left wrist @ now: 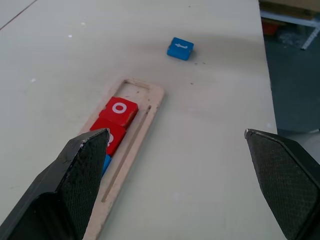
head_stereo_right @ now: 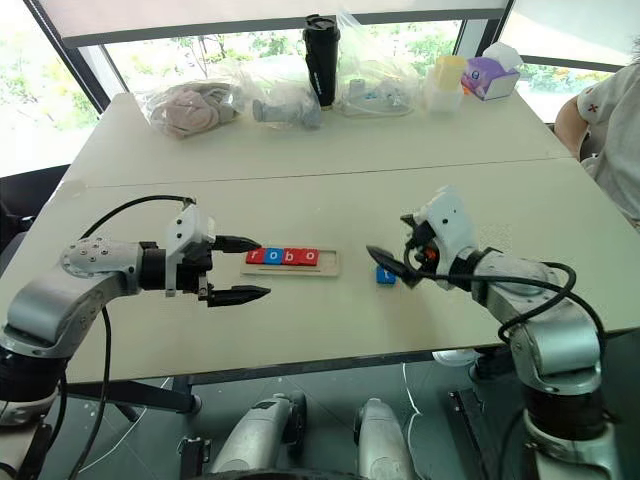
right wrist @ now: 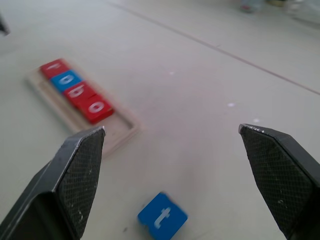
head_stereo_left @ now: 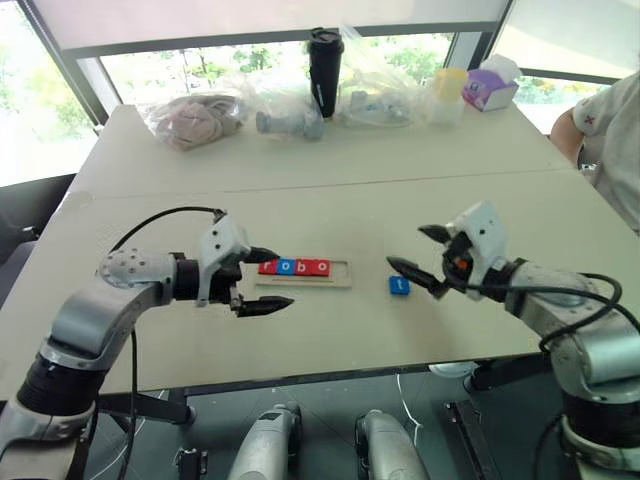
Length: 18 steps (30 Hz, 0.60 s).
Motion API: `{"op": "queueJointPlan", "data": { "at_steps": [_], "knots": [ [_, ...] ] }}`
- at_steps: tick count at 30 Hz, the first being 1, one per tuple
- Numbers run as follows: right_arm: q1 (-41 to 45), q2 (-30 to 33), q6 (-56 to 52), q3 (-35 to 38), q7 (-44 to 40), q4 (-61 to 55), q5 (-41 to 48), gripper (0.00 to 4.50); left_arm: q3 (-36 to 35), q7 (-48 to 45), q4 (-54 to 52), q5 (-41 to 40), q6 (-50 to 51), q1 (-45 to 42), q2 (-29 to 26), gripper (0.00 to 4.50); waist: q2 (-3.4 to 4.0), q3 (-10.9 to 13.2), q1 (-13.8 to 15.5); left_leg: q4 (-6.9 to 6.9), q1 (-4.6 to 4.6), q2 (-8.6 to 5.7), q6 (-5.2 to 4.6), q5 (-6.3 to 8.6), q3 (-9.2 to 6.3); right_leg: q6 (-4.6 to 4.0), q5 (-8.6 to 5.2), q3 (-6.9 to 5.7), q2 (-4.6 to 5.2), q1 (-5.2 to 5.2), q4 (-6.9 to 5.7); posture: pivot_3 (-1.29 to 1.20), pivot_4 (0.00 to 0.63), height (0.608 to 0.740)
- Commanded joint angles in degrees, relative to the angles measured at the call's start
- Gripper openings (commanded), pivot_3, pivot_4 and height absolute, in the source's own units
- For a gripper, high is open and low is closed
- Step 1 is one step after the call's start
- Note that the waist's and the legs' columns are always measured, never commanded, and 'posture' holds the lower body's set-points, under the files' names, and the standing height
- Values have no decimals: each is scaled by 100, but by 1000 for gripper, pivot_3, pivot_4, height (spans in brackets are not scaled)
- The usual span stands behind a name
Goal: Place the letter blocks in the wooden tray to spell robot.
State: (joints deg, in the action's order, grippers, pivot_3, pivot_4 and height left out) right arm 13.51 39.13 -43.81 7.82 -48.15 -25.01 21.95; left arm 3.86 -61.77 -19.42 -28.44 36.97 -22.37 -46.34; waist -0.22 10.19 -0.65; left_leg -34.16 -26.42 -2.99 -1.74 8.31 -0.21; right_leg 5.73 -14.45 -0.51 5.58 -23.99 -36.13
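The wooden tray [head_stereo_left: 343, 272] lies at mid-table and holds letter blocks in a row: red r [head_stereo_left: 267, 267], blue o [head_stereo_left: 286, 267], red b [head_stereo_left: 304, 267], red o [head_stereo_left: 321, 267]. Its right end slot is bare. A blue t block [head_stereo_left: 399, 285] lies flat on the table just right of the tray, also seen as t block [right wrist: 162, 218]. My left gripper [head_stereo_left: 283, 279] hovers open at the tray's left end, holding nothing. My right gripper [head_stereo_left: 405, 247] hangs open just above and right of the t block, apart from it.
Along the far side of the table stand plastic bags [head_stereo_left: 195, 118], a black tumbler [head_stereo_left: 324, 72], a yellow cup [head_stereo_left: 449, 92] and a tissue box [head_stereo_left: 489, 88]. A person's sleeve [head_stereo_left: 620, 140] shows at the right edge. The table's front edge [head_stereo_left: 330, 375] runs close below the grippers.
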Motion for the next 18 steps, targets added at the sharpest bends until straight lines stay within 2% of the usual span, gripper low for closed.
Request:
{"op": "queueJointPlan", "data": {
  "at_steps": [1, 6, 16, 18],
  "knots": [
    [-69, 377, 990, -252, -910, 888, -85, 4428, 82, -286, -10, 13, -197, -237, -96, 4500, -1, 1, 0, -4, 0, 0, 0, 1, 0, -1, 0, 0, 2, 2, 2, 0, 150, 740],
    [402, 328, 2245, -800, -1314, 2499, -591, 4428, 328, -413, 195, 129, -307, -555, 85, 4500, -1, 1, 0, -10, 9, 0, 12, 9, 0, -4, 3, 0, 6, 13, 3, 0, 150, 740],
    [1190, 278, 3488, -1381, -1924, 4195, -1156, 4428, 357, -448, 206, 132, -250, -608, 136, 4500, -1, 1, 17, -7, 0, 0, 1, 2, 1, -1, 4, 0, 3, -1, -1, 0, 150, 740],
    [1225, 265, 3615, -1384, -1999, 4361, -1169, 3894, 310, -401, 181, 131, -219, -550, 104, 4500, -1, 1, 15, -10, 2, 0, 1, 2, 1, -1, 4, 0, 3, 3, -1, 0, 150, 740]
  ]
}}
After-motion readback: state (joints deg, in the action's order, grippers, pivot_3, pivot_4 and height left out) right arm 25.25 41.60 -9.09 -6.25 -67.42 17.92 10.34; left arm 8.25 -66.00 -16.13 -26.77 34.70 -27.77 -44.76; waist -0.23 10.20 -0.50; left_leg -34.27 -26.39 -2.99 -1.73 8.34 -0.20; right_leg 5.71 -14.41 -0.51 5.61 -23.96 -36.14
